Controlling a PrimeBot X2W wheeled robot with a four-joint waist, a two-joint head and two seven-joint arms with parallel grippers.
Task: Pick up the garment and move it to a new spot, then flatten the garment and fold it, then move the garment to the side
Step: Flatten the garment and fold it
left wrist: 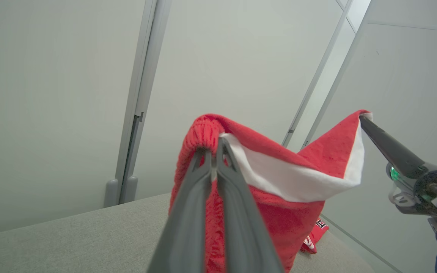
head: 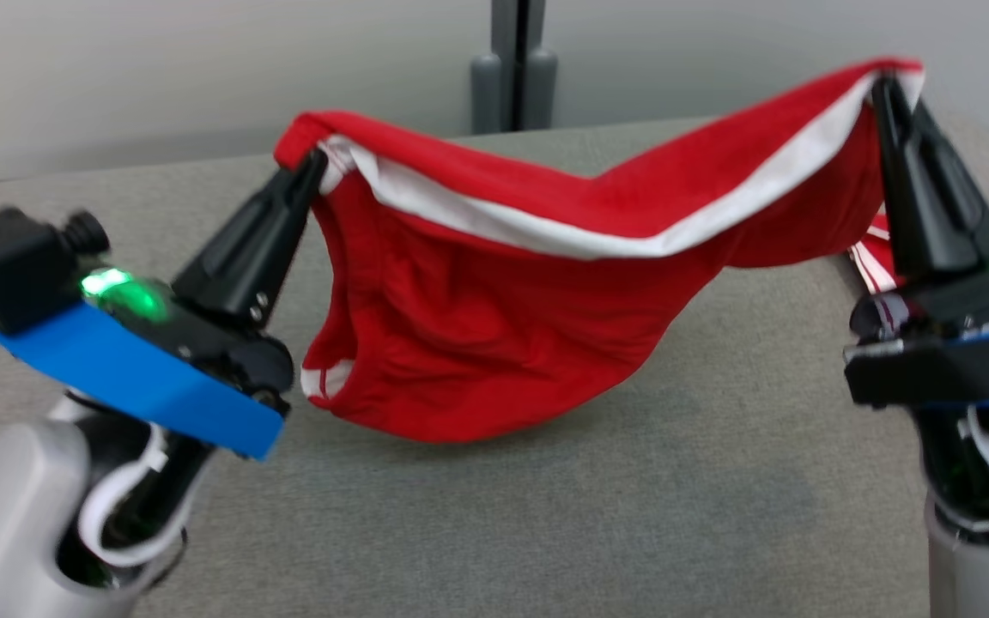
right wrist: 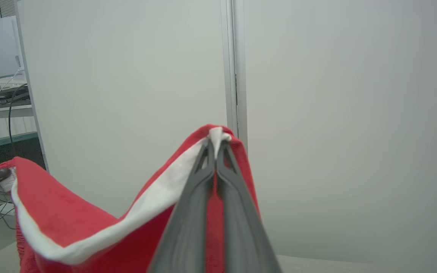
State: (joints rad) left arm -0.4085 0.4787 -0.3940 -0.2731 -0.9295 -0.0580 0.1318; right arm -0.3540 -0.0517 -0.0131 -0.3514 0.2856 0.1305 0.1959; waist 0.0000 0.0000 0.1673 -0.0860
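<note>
Got the red garment (head: 477, 360) strung up above the worktop (head: 632, 515), left end effector (head: 318, 165) clamped on one corner, right end effector (head: 881, 87) on the other (sagging mid-span). Pickup looks done; flattening, folding and moving aside are left.

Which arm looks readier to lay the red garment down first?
Probably left: the left pincer, shut on the red garment, has most cloth sagging beside it near the table; the right pincer holds less slack.
</note>
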